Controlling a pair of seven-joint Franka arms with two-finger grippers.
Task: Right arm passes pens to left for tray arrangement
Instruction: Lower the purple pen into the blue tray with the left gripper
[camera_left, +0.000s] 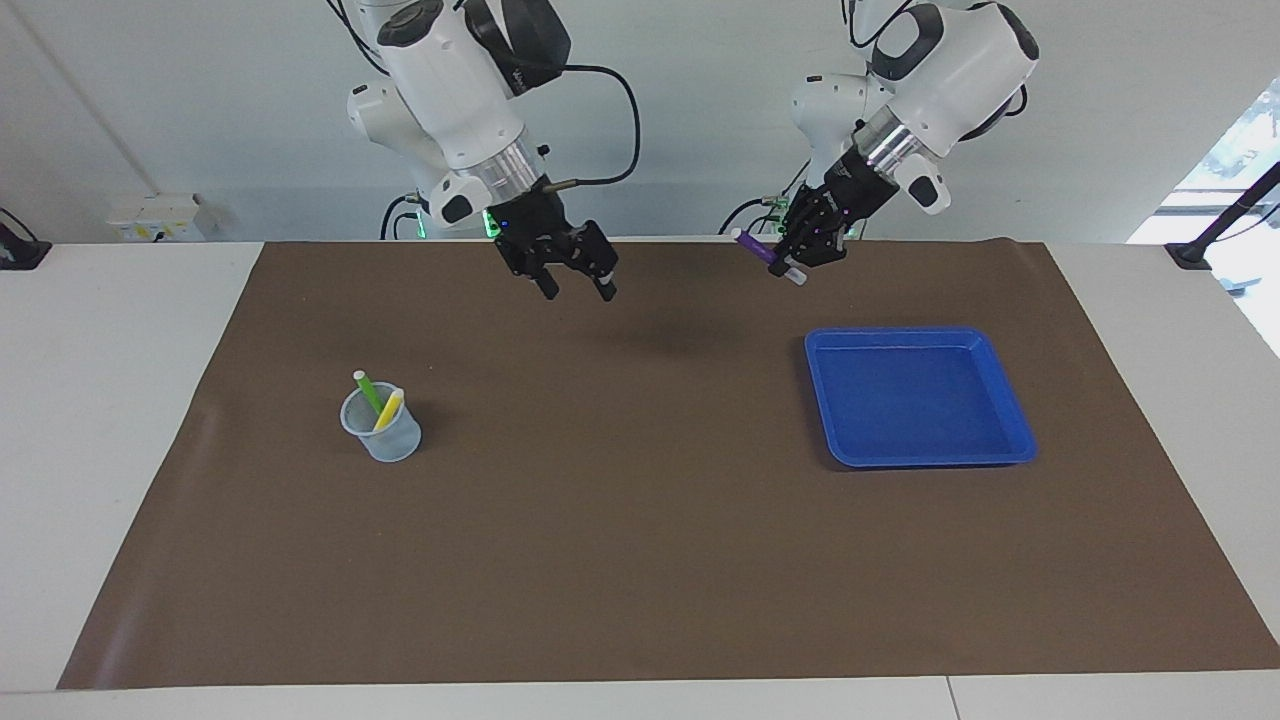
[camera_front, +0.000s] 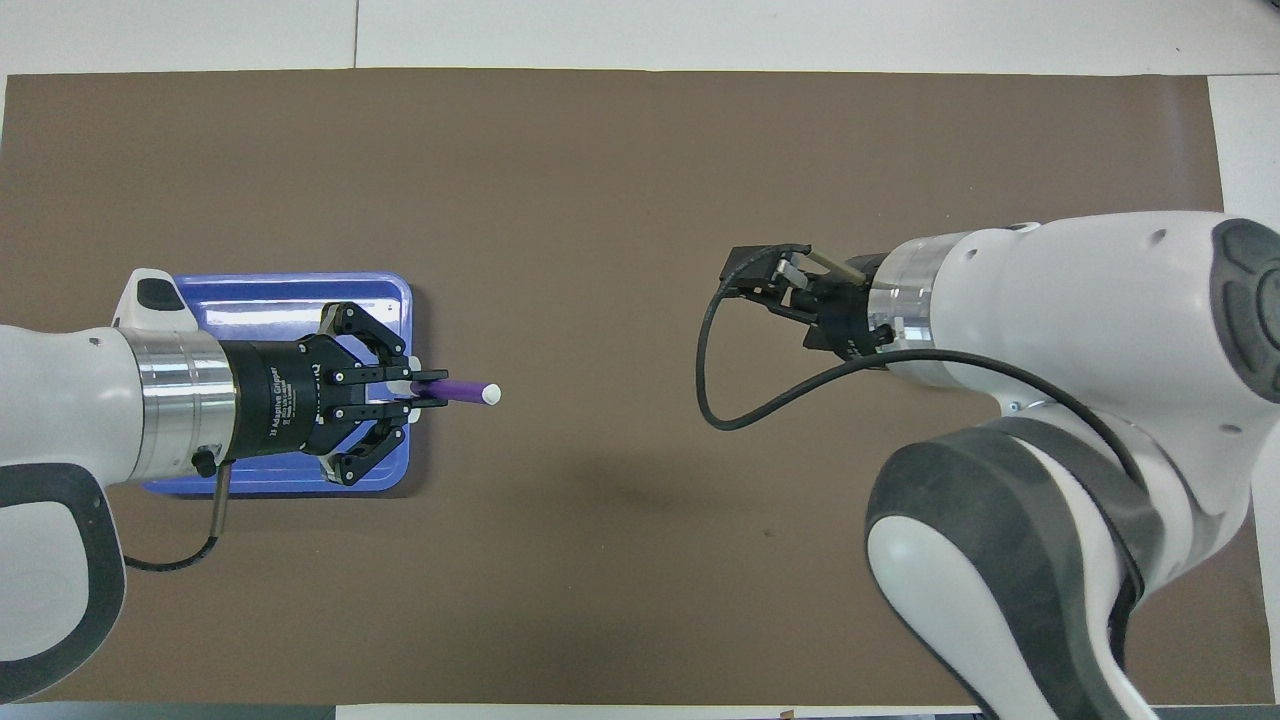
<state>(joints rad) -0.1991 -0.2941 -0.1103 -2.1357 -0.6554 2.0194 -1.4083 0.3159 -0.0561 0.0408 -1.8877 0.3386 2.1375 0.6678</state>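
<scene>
- Over the brown mat (camera_left: 640, 560) near the robots' edge, left hand (camera_left: 800, 255) is clamped on the purple pen (camera_left: 757, 247); the pen's whitish end sticks out free toward the right arm's side, its other end pokes out past the fingers.
- Overhead, left hand (camera_front: 415, 388) and its wrist cover much of the blue tray (camera_front: 260, 300); only strips of the tray on either side of the hand and the tray's end by the fingers show there.
- Facing view shows the whole blue tray (camera_left: 1015, 420), nothing in it.
- Right hand (camera_left: 575, 290) is up over bare mat, fingers spread, gripping nothing; overhead, right hand (camera_front: 765, 280) is partly masked by its cable.
- Green pen (camera_left: 368, 391) and yellow pen (camera_left: 389, 409) stand tilted in the translucent cup (camera_left: 385, 440) toward the right arm's end of the worktop; overhead the right arm hides them.
</scene>
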